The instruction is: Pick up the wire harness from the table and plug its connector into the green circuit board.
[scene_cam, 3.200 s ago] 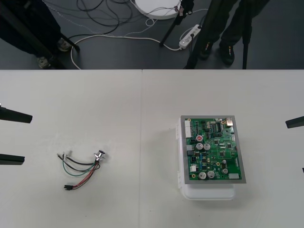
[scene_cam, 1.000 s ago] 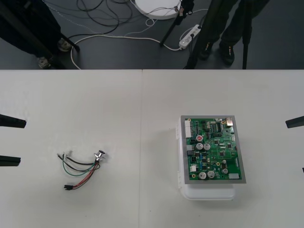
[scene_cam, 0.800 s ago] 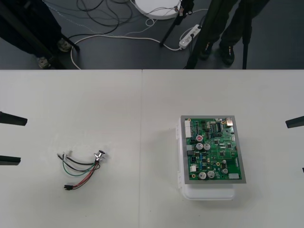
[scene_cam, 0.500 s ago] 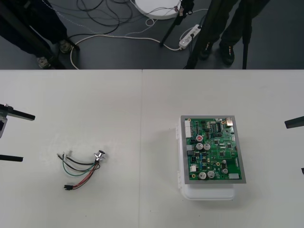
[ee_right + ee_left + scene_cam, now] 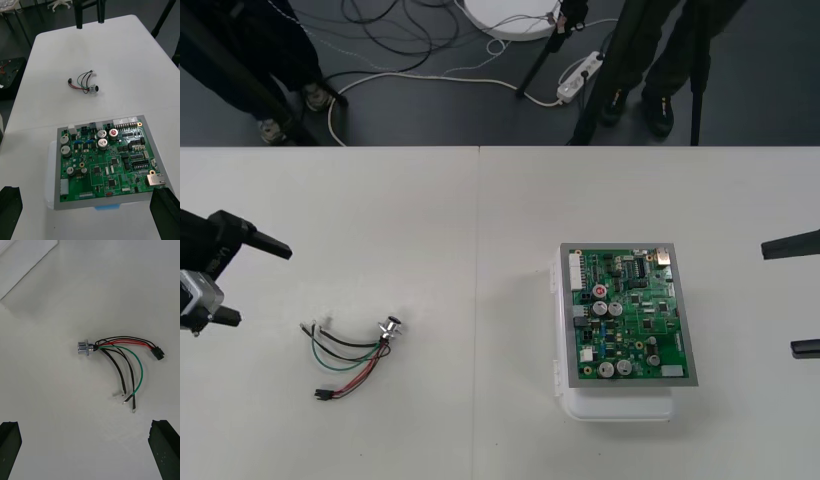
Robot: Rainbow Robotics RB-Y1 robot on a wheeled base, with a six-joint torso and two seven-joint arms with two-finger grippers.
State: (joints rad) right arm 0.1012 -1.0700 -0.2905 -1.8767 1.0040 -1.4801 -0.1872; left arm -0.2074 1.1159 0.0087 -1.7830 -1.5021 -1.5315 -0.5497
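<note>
The wire harness (image 5: 350, 356) lies loose on the table's left half, with its metal socket (image 5: 390, 328) toward the middle and its black plug (image 5: 321, 395) toward the front. My left gripper (image 5: 264, 287) is open, a short way left of the harness and not touching it. In the left wrist view the harness (image 5: 118, 362) lies flat ahead of the wide-apart fingers (image 5: 8, 444), socket (image 5: 83, 348) and plug (image 5: 158, 352) at opposite ends. The green circuit board (image 5: 630, 315) sits on its white base (image 5: 620, 406) on the right half. My right gripper (image 5: 778, 298) is open at the right edge, right of the board (image 5: 108, 157).
A seam (image 5: 478, 300) runs down the table between harness and board. Beyond the far edge lies dark floor with cables and a power strip (image 5: 578, 78). In the right wrist view the harness (image 5: 84, 83) lies past the board, with the left gripper's fingers (image 5: 78, 15) beyond it.
My left gripper has come in from the left edge toward the harness, its body now in sight. The right gripper has shifted slightly inward. Harness and board have not moved.
</note>
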